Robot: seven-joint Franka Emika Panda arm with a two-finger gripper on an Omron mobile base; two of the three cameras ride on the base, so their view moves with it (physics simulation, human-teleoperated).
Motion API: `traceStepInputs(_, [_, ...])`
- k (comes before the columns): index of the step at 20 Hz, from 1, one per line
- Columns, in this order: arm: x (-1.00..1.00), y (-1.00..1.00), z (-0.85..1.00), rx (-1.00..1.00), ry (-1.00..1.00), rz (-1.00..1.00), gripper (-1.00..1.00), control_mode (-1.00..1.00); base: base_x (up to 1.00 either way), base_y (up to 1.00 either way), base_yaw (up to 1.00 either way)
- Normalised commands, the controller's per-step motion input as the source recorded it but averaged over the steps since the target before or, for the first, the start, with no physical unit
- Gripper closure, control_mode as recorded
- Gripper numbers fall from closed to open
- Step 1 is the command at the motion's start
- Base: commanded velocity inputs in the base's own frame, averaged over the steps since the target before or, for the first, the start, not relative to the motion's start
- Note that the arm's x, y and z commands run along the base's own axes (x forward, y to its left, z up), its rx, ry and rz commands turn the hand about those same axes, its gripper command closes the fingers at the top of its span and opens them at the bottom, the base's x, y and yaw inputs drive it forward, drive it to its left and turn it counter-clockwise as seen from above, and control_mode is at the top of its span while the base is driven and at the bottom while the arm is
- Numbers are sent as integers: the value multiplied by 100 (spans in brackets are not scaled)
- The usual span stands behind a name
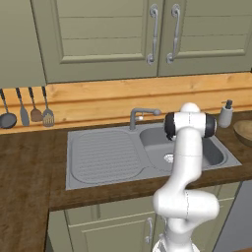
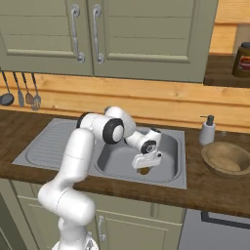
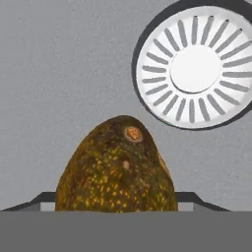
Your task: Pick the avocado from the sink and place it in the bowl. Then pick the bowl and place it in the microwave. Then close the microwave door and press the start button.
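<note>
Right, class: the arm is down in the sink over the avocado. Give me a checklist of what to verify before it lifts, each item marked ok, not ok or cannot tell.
1. Gripper down in the sink basin: ok.
2. Avocado centred between the fingers, seen in the hand view: ok.
3. Jaws firmly shut on the avocado: cannot tell; the fingers are hidden behind the fruit.
4. Avocado lying clear of the drain: ok, they sit apart.
5. Bowl upright on the counter, ready to receive it: ok.
6. Soap dispenser out of the path from sink to bowl: ok as far as the right base view shows; it stands behind the bowl.
</note>
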Motion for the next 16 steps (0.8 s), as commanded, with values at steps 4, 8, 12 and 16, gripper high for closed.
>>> traceStepInputs(4, [-59,0,96,15,-37,0,100,-100,0,0,0])
traceStepInputs(8, [-42,5,100,19,-49,0,100,-100,0,0,0])
traceStepInputs(12, [-49,12,100,12,-46,0,100,-100,0,0,0])
traceStepInputs(16, [-50,4,100,12,-31,0,100,-100,0,0,0])
